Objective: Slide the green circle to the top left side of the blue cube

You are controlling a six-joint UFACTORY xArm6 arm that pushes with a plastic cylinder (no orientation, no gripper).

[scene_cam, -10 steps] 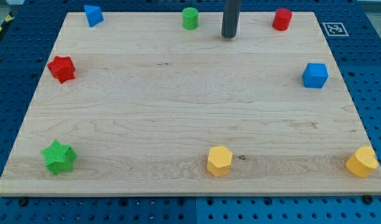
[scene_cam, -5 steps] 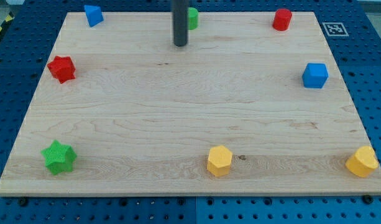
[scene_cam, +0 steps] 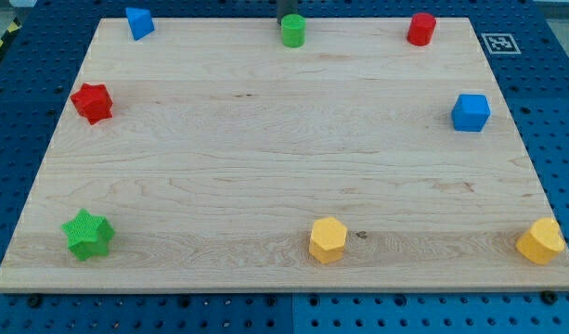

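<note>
Only a short stub of the dark rod in view at the view's top edge, with my tip (scene_cam: 289, 15) just behind the small green circle block (scene_cam: 291, 30), right at its upper rim. Cannot tell whether touching or barely apart. No jaws to report: a plain rod end, clamped on nothing.

Green circle sitting near the top edge of the pale wooden board (scene_cam: 265, 158), immediately below the tip toward the view's bottom. Blue cube (scene_cam: 471, 112) well apart from the tip, far toward the view's right and somewhat lower, close to the board's right edge. Red cylinder (scene_cam: 420, 29) to the tip's right, roughly level with the green circle. Blue wedge-like block (scene_cam: 138, 22) to the tip's left, near the top left corner.

Red star (scene_cam: 92, 102) lower left of the tip. Green star (scene_cam: 88, 234) far down-left. Yellow hexagonal block (scene_cam: 328, 239) far below the tip, slightly right. Second yellow block (scene_cam: 541, 241) at the far lower right corner.
</note>
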